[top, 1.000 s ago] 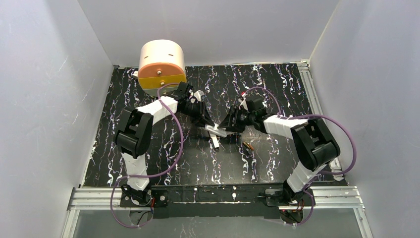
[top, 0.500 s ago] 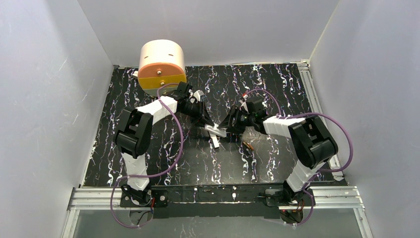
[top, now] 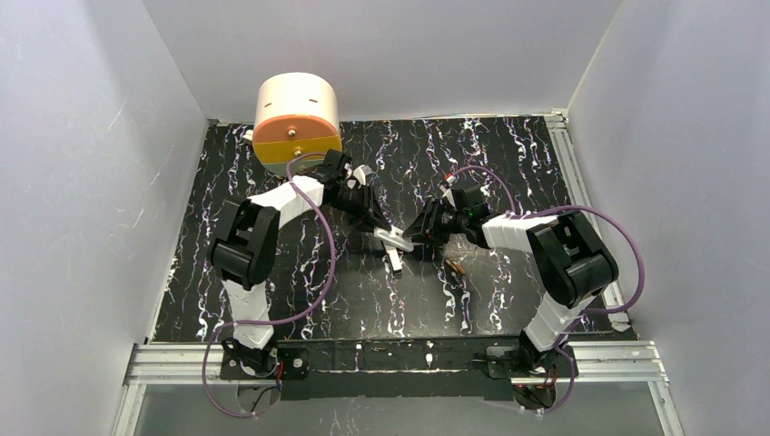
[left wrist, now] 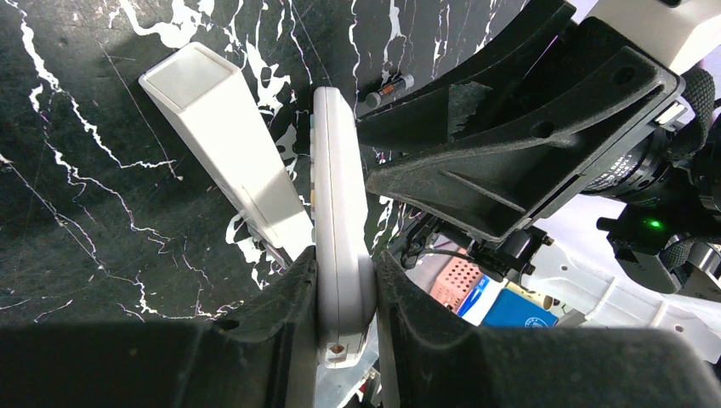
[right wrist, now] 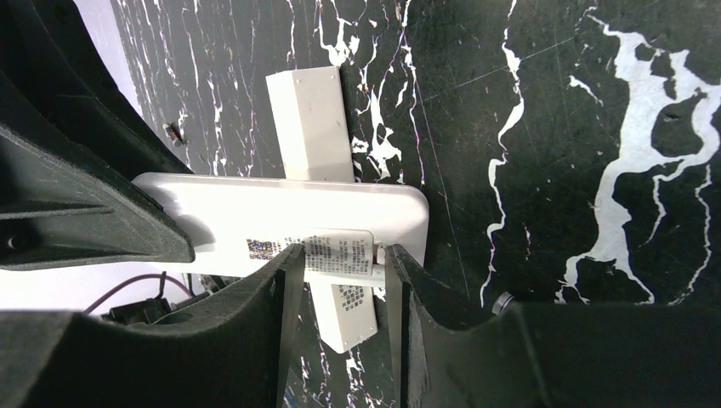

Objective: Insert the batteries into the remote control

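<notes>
Left wrist: left gripper (left wrist: 345, 285) clamped tight on remote control (left wrist: 337, 170), edge-on. Right gripper (right wrist: 340, 255) part-open, straddling the remote control's labelled back. One battery (top: 456, 268) on counter (top: 272, 154) near it.

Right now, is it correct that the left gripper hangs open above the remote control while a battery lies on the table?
Not quite: the left gripper is shut on the remote control, as the left wrist view shows. A battery does lie on the table.
</notes>
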You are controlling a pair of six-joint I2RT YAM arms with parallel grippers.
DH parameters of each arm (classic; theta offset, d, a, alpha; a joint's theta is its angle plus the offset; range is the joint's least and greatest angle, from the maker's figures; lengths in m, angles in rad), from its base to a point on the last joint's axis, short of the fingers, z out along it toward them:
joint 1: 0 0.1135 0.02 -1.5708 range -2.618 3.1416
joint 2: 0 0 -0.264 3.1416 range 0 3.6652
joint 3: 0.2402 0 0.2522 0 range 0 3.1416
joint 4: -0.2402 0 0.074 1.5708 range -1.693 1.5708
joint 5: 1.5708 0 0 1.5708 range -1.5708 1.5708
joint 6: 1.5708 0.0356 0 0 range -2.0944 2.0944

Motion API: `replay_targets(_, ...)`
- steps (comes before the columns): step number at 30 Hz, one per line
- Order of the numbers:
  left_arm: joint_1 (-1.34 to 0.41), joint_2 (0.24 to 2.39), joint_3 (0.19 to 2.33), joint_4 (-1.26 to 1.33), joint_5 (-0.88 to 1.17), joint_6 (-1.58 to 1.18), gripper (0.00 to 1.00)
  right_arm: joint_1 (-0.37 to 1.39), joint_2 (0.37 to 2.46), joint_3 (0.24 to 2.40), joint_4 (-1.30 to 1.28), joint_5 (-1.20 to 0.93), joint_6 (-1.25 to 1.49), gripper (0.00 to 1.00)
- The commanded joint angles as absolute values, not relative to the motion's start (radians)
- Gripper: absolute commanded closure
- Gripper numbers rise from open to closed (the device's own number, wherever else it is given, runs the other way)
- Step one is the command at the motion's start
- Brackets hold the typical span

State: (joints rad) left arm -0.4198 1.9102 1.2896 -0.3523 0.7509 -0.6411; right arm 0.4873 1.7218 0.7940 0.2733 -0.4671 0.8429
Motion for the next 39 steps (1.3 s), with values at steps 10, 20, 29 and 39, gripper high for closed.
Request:
replay_targets(10, -0.469, 1.930, 1.259, -0.378, 0.668, -0.617, 1.00, 0.517, 1.755, 0.698, 0.763, -0.655, 1.144, 0.51)
replay_targets(20, -0.510, 1.914, 1.216, -0.372, 0.547, -0.610, 1.00, 0.514, 1.737, 0.667, 1.184, -0.672, 1.364, 0.53)
replay_targets(29, -0.510, 1.886, 1.207, -0.414, 0.439, -0.594, 1.00, 0.476, 1.726, 0.590, 1.216, -0.633, 1.368, 0.53)
replay_targets(39, -0.508, 1.884, 1.254, -0.452, 0.409, -0.583, 1.00, 0.442, 1.535, 0.639, 0.426, -0.390, 0.953, 0.54)
